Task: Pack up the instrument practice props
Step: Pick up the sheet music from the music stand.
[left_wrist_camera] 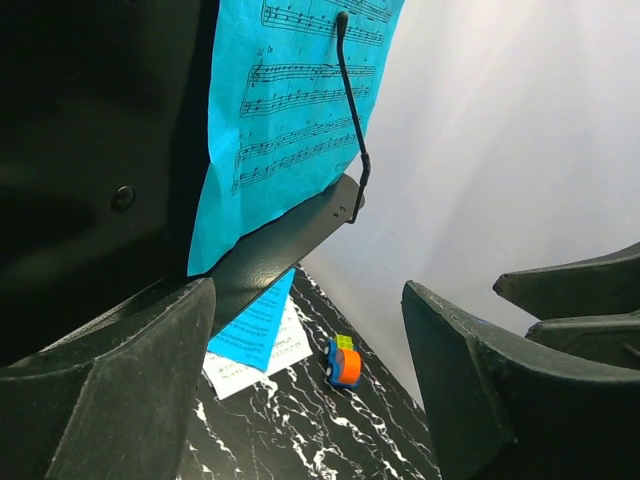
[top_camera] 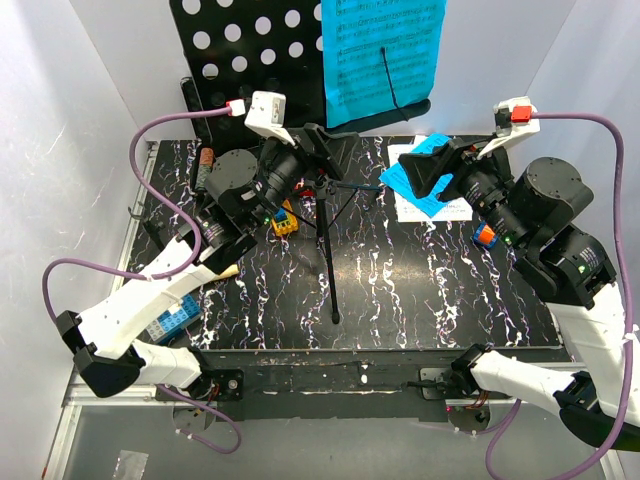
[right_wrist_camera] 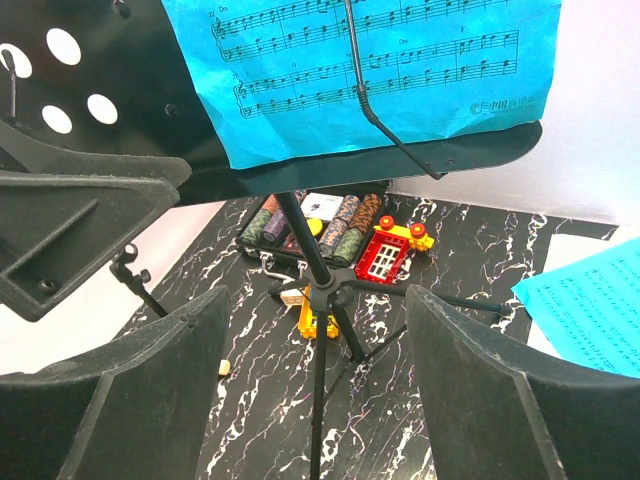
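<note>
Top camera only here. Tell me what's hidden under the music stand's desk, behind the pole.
Observer: The right wrist view shows an open black case lying there, filled with poker chips.
Operator: Name anything beside it.
Observer: A red and yellow toy bus sits just right of the chips in that view.
Operator: Now give me the jaws.
Observer: The wrist views show the left gripper and the right gripper both open, gripping nothing.
</note>
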### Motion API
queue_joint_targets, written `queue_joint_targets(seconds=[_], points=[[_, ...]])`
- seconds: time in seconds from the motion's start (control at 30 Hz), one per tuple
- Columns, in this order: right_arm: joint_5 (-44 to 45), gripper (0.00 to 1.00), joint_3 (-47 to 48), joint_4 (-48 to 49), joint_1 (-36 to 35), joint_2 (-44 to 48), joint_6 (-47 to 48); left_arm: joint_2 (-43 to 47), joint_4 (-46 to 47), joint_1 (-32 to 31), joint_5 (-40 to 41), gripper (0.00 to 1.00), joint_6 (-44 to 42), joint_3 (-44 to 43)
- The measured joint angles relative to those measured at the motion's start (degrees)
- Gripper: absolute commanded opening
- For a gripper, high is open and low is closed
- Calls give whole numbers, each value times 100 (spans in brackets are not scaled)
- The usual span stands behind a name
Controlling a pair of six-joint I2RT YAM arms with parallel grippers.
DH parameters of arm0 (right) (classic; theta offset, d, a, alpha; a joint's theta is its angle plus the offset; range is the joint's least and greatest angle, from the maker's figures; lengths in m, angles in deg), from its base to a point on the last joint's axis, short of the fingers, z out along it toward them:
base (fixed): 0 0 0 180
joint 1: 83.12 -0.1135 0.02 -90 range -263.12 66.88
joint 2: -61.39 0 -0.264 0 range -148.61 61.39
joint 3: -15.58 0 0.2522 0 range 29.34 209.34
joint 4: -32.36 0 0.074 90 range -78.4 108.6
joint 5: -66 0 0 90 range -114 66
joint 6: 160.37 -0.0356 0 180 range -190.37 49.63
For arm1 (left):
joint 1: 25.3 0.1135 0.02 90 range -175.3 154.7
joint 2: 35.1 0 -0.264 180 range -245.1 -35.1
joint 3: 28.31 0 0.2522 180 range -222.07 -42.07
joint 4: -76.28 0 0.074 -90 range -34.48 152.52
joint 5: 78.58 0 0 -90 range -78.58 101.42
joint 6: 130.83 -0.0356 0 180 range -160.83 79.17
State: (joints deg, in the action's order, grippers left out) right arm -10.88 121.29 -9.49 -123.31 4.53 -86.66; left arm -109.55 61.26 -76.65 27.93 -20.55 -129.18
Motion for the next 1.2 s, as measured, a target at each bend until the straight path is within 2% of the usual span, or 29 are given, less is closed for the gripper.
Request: queue_joint_targets(seconds=[0.8,1.2], points=[[-68,79,-101,87,0,116,-20,-568,343,-4,640,72,-234,-450],[-131,79,-181,127,0,140,-20,-863,389,-4,540,54,-341,-616]])
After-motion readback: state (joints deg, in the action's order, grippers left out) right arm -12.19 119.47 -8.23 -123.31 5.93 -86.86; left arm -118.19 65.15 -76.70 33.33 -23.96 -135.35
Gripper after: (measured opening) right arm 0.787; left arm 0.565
